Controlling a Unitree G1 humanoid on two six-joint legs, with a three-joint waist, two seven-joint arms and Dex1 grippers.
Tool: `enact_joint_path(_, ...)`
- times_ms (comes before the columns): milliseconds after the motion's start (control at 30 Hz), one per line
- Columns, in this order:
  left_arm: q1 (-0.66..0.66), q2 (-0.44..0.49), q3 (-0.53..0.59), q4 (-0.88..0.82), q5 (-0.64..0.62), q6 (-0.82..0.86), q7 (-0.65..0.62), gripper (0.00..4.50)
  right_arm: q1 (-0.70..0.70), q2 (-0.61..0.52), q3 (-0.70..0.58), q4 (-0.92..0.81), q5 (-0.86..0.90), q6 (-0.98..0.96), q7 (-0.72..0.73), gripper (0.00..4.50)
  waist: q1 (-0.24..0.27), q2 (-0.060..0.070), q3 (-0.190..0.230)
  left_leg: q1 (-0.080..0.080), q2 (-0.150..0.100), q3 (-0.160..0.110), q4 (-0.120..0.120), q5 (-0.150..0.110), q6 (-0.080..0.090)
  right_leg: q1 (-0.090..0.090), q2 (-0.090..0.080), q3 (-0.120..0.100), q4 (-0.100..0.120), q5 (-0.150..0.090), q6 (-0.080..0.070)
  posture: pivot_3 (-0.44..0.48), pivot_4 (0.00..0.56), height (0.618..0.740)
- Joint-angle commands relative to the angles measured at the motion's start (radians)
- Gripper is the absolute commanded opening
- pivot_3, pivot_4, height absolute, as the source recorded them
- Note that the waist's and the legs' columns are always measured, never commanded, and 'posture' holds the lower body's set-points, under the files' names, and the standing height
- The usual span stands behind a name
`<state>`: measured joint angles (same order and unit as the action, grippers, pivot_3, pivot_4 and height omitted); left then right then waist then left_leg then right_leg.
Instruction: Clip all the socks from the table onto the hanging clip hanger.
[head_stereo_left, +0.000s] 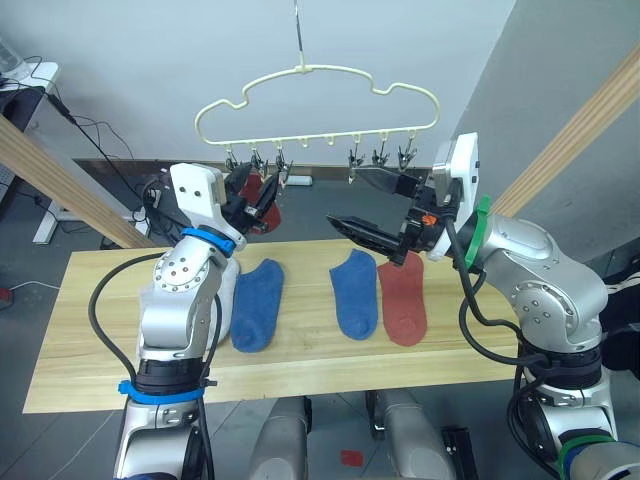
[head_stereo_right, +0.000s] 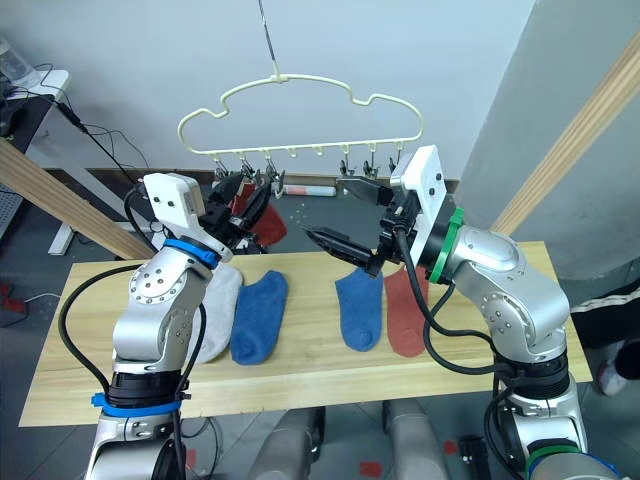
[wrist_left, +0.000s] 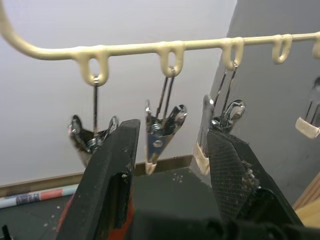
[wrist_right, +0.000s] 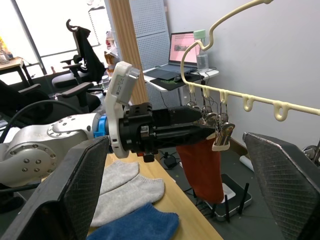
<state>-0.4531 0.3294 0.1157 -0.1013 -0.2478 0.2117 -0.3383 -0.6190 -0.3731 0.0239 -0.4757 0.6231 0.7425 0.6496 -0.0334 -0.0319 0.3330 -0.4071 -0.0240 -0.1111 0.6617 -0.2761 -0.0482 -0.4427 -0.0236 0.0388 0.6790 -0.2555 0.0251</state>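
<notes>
The cream clip hanger (wrist_left: 130, 48) hangs over the far edge of the table (head_stereo_left: 90, 330). A rust red sock (wrist_right: 202, 167) dangles from one of its left-hand clips. My left gripper (head_stereo_left: 255, 195) is up at those clips, open, with a metal clip (wrist_left: 160, 135) between its fingers. To the right of it my right gripper (head_stereo_left: 345, 198) is held wide open and empty below the right-hand clips. On the table lie two blue socks (head_stereo_left: 258, 305) (head_stereo_left: 355, 292), another rust red sock (head_stereo_left: 402, 300) and light grey socks (wrist_right: 125, 187), partly hidden behind my left arm.
Slanted wooden frame poles (head_stereo_left: 60, 175) (head_stereo_left: 590, 120) flank the table on both sides. A wall stands behind the hanger. Office chairs (wrist_right: 80, 40) and a desk with a laptop (wrist_right: 182, 50) are off to my left.
</notes>
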Motion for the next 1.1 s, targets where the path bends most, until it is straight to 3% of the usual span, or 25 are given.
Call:
enact_joint_path(33, -0.031, -0.001, 0.009, 0.017, 0.02, -0.05, 0.01, 2.33, -0.011, -0.005, -0.006, -0.034, 0.021, -0.018, 0.0, 4.5, 0.0, 0.0, 0.0, 0.0, 0.0, 0.0, 0.0, 0.0, 0.0, 0.0, 0.0, 0.0, 0.0, 0.0, 0.0, -0.036, 0.356, 0.74)
enact_joint_path(1100, -0.099, -0.009, 0.004, 0.134, 0.071, -0.17, 0.036, 2.33, 0.002, -0.018, -0.002, -0.041, 0.027, -0.015, -0.016, 4.5, -0.001, 0.0, 0.0, 0.0, 0.0, 0.0, 0.0, 0.0, 0.0, 0.0, 0.0, 0.0, 0.0, 0.0, 0.0, -0.045, 0.344, 0.74)
